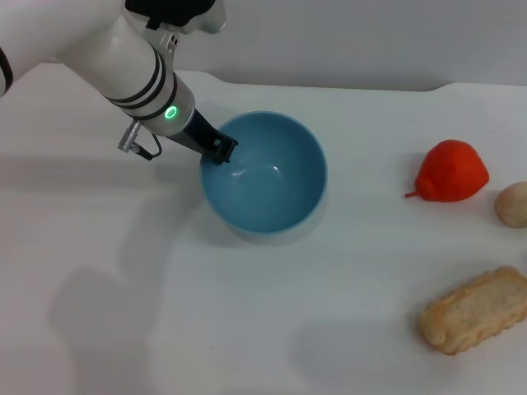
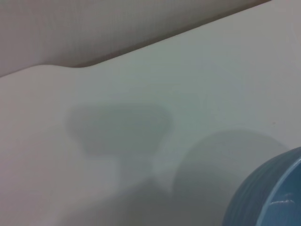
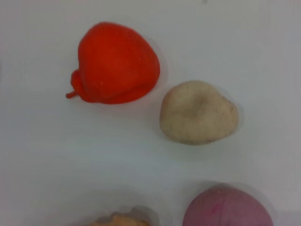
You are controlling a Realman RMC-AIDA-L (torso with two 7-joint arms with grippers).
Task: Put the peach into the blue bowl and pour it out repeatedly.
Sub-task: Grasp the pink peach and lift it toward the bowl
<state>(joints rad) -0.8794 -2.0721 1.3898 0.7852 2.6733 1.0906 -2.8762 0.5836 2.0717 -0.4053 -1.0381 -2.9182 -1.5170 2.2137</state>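
Observation:
The light-blue bowl (image 1: 276, 185) stands upright and empty on the white table, at the centre of the head view. My left gripper (image 1: 220, 151) reaches in from the upper left and is clamped on the bowl's left rim. Part of the bowl's ribbed outer wall shows in the left wrist view (image 2: 268, 200). The pink peach (image 3: 227, 208) shows only in the right wrist view, lying on the table close to the beige lump. It is out of the head view. My right gripper is not in any view.
A red-orange pointed fruit (image 1: 451, 170) with a stem lies at the right, also in the right wrist view (image 3: 117, 63). A pale beige lump (image 1: 512, 203) lies beside it (image 3: 198, 112). A bread-like loaf (image 1: 476, 309) lies at the front right.

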